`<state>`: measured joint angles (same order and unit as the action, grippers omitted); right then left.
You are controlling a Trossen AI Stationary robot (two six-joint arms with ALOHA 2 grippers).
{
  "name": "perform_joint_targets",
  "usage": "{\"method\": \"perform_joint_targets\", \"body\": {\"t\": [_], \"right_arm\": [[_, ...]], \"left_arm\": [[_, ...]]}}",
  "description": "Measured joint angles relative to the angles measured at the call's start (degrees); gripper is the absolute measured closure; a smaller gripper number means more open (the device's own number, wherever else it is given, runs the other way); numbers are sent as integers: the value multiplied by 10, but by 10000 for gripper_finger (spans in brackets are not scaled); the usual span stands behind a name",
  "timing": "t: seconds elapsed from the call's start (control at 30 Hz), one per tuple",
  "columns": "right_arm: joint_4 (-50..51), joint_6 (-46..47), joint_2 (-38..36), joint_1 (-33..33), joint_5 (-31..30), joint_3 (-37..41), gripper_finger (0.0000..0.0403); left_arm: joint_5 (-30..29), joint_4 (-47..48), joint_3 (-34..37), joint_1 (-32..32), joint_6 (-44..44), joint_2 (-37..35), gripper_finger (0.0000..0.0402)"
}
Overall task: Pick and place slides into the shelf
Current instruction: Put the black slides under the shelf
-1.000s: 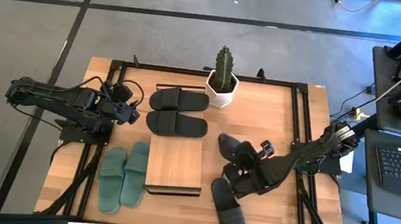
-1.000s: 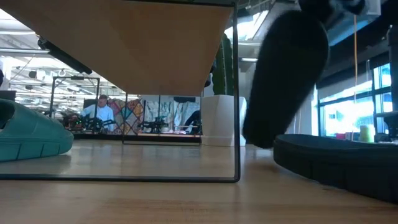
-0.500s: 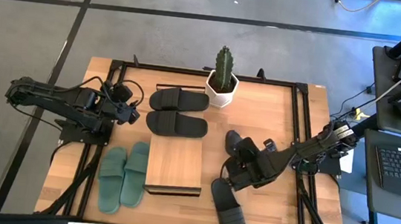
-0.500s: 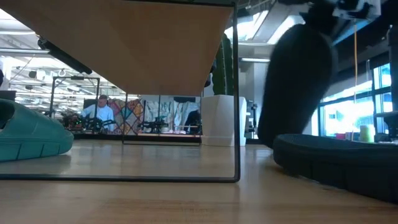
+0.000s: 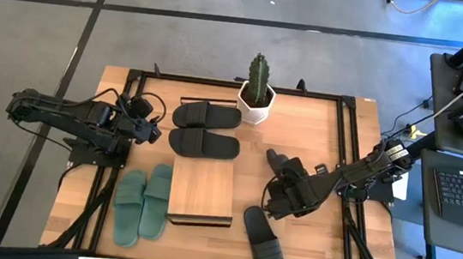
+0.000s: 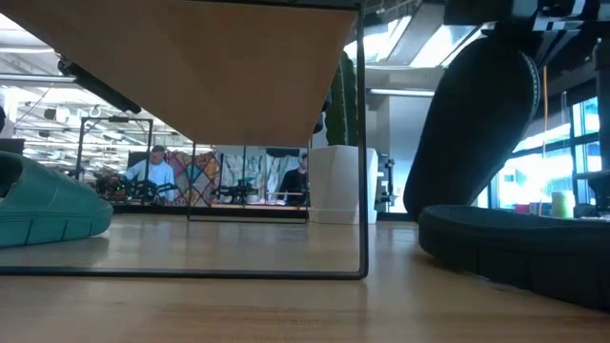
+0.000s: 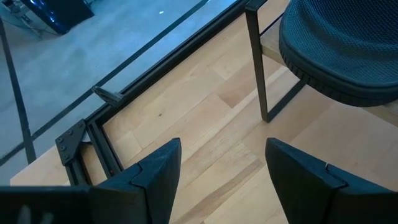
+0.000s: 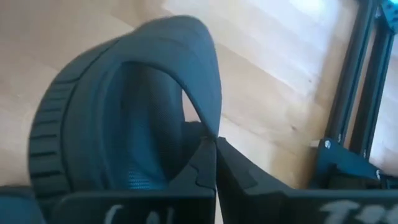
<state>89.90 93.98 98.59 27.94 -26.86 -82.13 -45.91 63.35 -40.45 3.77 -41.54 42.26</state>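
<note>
My right gripper (image 5: 283, 195) (image 8: 214, 149) is right of the shelf (image 5: 202, 189) and shut on a black slide (image 5: 275, 163) (image 6: 477, 124). The matching black slide (image 5: 264, 242) (image 6: 515, 243) lies flat on its sole near the table's near edge. Another black pair (image 5: 206, 129) lies on top of the shelf. The green pair (image 5: 142, 202) (image 6: 48, 205) lies to the shelf's left. My left gripper (image 5: 149, 129) (image 7: 224, 168) waits open at the table's left side, next to the nearer slide of that black pair (image 7: 342, 50). My right gripper pinches the black slide by the edge of its wide strap (image 8: 208, 124) between its two fingers. The fingers come from above and from the table's right, slanting down. The slide is lifted off the table and hangs steeply tilted below the fingers, with its sole (image 6: 448, 162) turned toward the shelf.
A cactus in a white pot (image 5: 257, 93) (image 6: 335, 181) stands near the far edge, beyond the shelf. The shelf's thin black leg (image 6: 363, 143) stands just left of the hanging slide. Bare wood (image 5: 333, 149) lies right of the held slide. People sit in the room behind.
My right gripper has shifted a little toward the table's right, staying shut on the strap. The black slide still hangs at a slant and has moved away from the shelf's leg. The left arm has kept still.
</note>
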Motion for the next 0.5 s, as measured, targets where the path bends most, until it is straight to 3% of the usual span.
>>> {"method": "perform_joint_targets", "body": {"t": [0.27,0.5], "right_arm": [[-83,-53,0,0,-20,0,403],[-220,-165,1,0,-36,1,403]], "left_arm": [[0,0,0,0,0,0,177],[-1,0,0,0,0,0,177]]}}
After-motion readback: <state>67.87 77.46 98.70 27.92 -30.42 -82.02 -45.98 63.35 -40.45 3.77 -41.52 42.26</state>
